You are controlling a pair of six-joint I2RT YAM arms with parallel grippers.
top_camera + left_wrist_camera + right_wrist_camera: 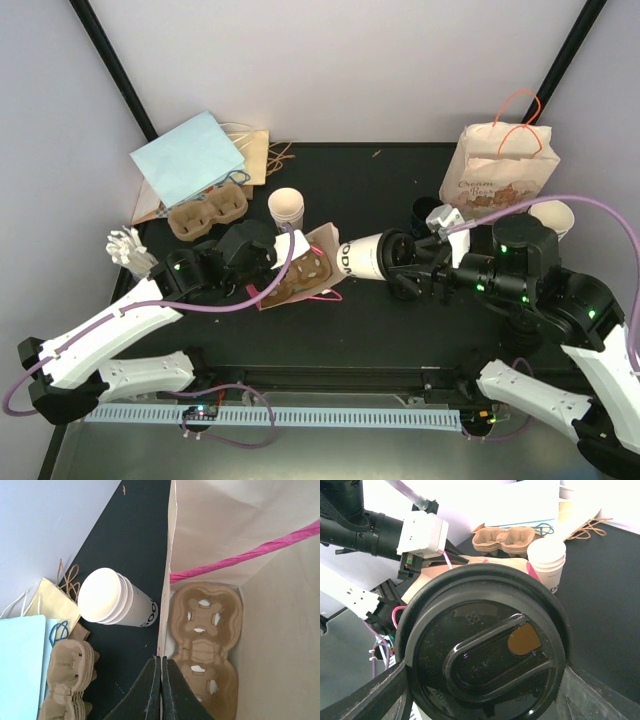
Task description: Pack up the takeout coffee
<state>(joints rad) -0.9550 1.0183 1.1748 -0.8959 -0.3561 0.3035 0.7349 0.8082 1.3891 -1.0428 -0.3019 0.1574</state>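
A kraft paper bag with pink handles stands upright, mouth facing up. A brown cup carrier sits inside it. My left gripper is shut on the bag's upper edge, seen from above as the left gripper. A white takeout coffee cup with a black lid hangs sideways just right of the bag's mouth. My right gripper is shut on the cup at its lid end. In the right wrist view the right gripper has one finger on each side of the lid.
A stack of empty white cups stands behind the bag, with spare carriers and a light blue bag at back left. A printed paper bag, a white cup and black lids are at back right.
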